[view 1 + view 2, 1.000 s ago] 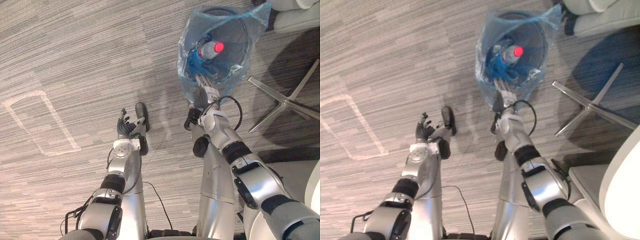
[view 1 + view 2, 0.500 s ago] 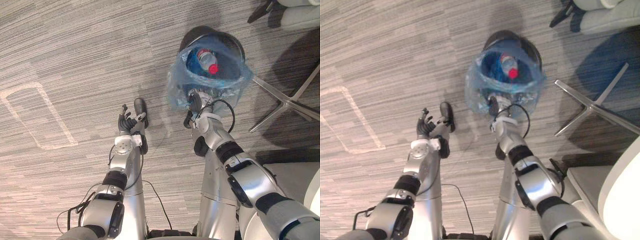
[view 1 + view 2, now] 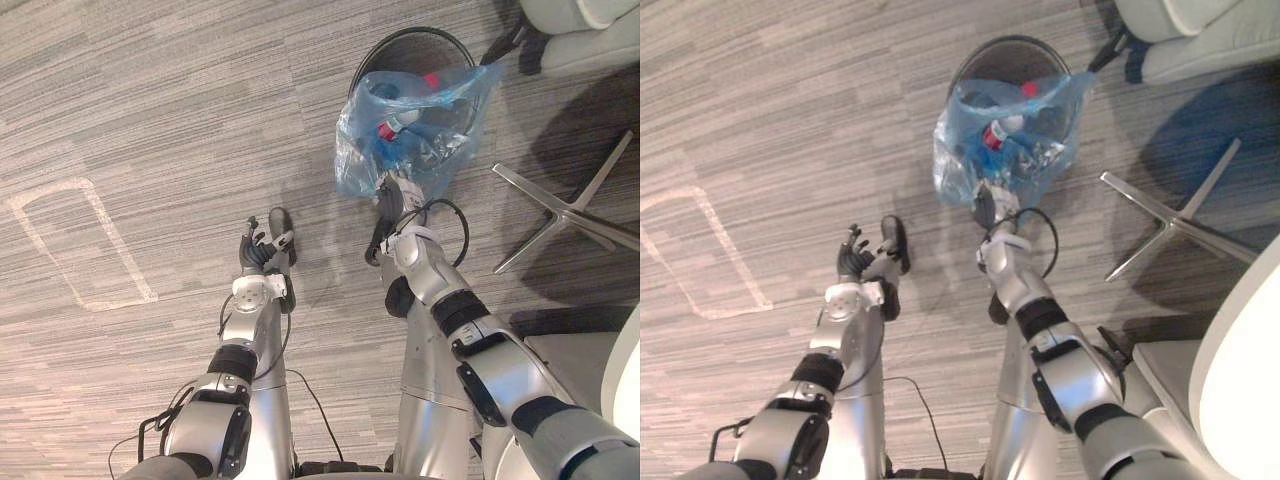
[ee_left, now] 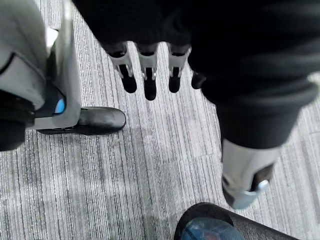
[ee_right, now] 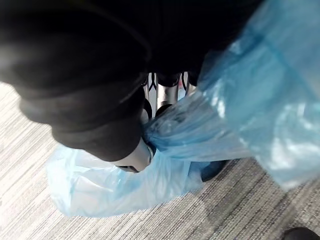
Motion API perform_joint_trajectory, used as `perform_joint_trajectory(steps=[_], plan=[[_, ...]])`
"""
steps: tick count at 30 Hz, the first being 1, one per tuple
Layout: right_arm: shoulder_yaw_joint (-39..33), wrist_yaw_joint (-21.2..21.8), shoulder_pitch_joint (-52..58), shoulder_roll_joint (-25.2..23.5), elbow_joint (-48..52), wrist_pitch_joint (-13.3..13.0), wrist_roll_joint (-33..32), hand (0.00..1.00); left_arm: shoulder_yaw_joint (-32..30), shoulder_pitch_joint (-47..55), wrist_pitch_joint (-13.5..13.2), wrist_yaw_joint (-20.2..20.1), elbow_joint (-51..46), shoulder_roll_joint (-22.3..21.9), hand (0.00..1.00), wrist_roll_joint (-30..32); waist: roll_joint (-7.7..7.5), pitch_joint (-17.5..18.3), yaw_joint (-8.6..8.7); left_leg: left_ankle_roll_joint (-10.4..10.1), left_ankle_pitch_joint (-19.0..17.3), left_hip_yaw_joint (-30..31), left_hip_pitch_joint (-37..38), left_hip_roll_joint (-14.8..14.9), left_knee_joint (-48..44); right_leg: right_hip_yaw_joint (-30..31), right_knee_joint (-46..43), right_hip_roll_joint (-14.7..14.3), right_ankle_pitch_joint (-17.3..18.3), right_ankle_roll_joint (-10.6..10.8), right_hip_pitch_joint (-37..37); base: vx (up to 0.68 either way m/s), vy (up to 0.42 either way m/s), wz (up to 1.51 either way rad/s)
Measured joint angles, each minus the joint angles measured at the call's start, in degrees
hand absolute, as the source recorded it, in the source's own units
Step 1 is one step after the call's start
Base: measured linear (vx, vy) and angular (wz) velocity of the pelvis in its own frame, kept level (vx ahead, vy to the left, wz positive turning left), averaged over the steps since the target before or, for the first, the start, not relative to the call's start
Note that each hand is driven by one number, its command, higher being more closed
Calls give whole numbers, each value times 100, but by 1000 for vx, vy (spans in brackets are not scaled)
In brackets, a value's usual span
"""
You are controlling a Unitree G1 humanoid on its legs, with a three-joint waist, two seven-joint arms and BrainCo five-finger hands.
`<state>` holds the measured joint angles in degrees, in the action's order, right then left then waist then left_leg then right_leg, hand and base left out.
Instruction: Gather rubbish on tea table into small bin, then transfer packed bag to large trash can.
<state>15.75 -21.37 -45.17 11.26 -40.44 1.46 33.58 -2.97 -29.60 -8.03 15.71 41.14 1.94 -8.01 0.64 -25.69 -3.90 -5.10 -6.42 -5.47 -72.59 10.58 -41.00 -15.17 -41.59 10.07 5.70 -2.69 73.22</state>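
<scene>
The translucent blue plastic bag [image 3: 420, 150] still sits over the mouth of the round black small bin [image 3: 400, 40], as it did half a second ago. It droops over the near rim, just above the grey striped carpet [image 3: 150, 120]. The right hand [image 3: 390, 200] is clenched on the bag's gathered edge, and the right wrist view shows bunched blue plastic pinched between its thumb [image 5: 134, 152] and the fingers. Inside the bag lie a clear plastic bottle with a red cap [image 3: 998, 128] and other crumpled rubbish.

The left hand [image 3: 262, 255] hangs over the carpet with relaxed fingers [image 4: 145, 80], grasping nothing. A silver star-shaped chair base [image 3: 570, 210] stands well to the right of the bag.

The packed bag appears to be still in the small bin. What seems left is lifting it out, carrying it to the large trash can and dropping it in.
</scene>
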Motion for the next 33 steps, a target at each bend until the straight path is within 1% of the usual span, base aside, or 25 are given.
perform_joint_trajectory(steps=[3,5,9,11,12,15,16,17,18,20,23,25,28,29,31,32,33], plan=[[-4,0,201,-5,308,-8,-136,100,-2,97,9,-13,-21,-40,0,3,0,0,-3,-2,-1,-6,187,25,13,-4,46,-30,-19,-31,-192,-19,-34,-7],[-5,-4,365,-32,621,-42,-298,100,9,243,24,-17,-133,-55,0,10,-2,2,-12,40,-31,-23,342,69,29,-12,147,-79,-52,-67,-374,-24,-34,-17],[-49,-12,764,-214,1232,-111,-738,100,88,461,143,-46,-198,-60,0,94,-8,50,-5,43,-46,-41,734,91,114,-22,308,-121,-47,-48,-784,-13,-14,-6],[-92,-8,1129,-299,1884,-128,-954,100,194,594,189,-101,-300,-58,0,131,-9,51,1,36,-51,-76,1061,94,248,-26,439,-149,-53,-36,-1104,-4,-16,-2],[-105,-10,1223,-332,2013,-146,-1005,100,206,644,221,-105,-327,-57,0,134,-9,51,0,35,-50,-88,1189,99,293,-28,492,-160,-54,-34,-1240,9,-32,-8],[-110,-2,1785,-413,2747,-204,-1310,100,306,1050,239,-123,-535,-64,0,224,-23,91,31,31,-53,-186,1976,110,602,-13,841,-227,-100,27,-1991,36,-21,-12],[-110,2,1865,-418,2868,-222,-1374,100,327,1107,241,-125,-553,-72,0,244,-18,121,39,29,-51,-193,2075,104,660,-15,909,-237,-111,38,-2095,52,-5,-9],[-111,2,2059,-444,3118,-283,-1471,100,412,1257,252,-128,-559,-68,0,299,-28,210,58,26,-49,-210,2353,101,802,-16,1098,-276,-137,65,-2384,57,0,-6],[-107,4,2117,-446,3186,-305,-1515,100,423,1298,259,-130,-559,-70,0,323,-36,244,58,25,-49,-215,2437,100,847,-18,1150,-284,-147,73,-2473,72,7,-6],[-90,23,2368,-468,3421,-324,-1628,100,418,1508,310,-130,-553,-79,0,356,-107,410,56,14,-41,-269,2838,80,1083,-26,1380,-305,-191,75,-2861,85,7,-3],[-80,56,2589,-476,3773,-349,-1799,100,418,1656,364,-130,-447,-87,0,459,-113,447,59,-34,-11,-313,3308,52,1291,-36,1601,-326,-254,83,-3334,104,9,-3],[-75,99,2809,-534,4006,-399,-1852,100,419,1825,386,-132,-288,-106,0,469,-132,631,72,-36,-8,-335,3631,17,1443,-42,1796,-336,-273,111,-3661,109,6,-1],[-66,194,3091,-690,4022,-509,-1967,100,425,2074,398,-138,-2,-105,0,583,-225,977,75,-56,7,-370,4131,-33,1786,-36,2138,-375,-311,170,-4151,125,-4,-1],[-41,247,3207,-723,4024,-550,-2023,100,472,2154,398,-140,141,-79,0,635,-287,1104,76,-65,49,-410,4338,-68,1979,-14,2277,-381,-330,199,-4318,119,-7,-4],[2,328,3302,-726,4023,-572,-2042,100,557,2217,415,-165,406,-29,0,685,-352,1193,84,-64,157,-438,4672,-156,2328,11,2509,-378,-386,241,-4587,106,-6,0],[6,411,3369,-673,4017,-601,-2095,100,689,2271,465,-243,590,4,0,689,-372,1275,108,-54,279,-440,4910,-225,2654,15,2787,-392,-492,284,-4800,77,-1,4],[7,433,3389,-672,4017,-606,-2113,100,713,2295,467,-243,613,17,0,691,-372,1296,111,-56,302,-440,4951,-235,2727,14,2863,-399,-518,291,-4846,70,7,2]])
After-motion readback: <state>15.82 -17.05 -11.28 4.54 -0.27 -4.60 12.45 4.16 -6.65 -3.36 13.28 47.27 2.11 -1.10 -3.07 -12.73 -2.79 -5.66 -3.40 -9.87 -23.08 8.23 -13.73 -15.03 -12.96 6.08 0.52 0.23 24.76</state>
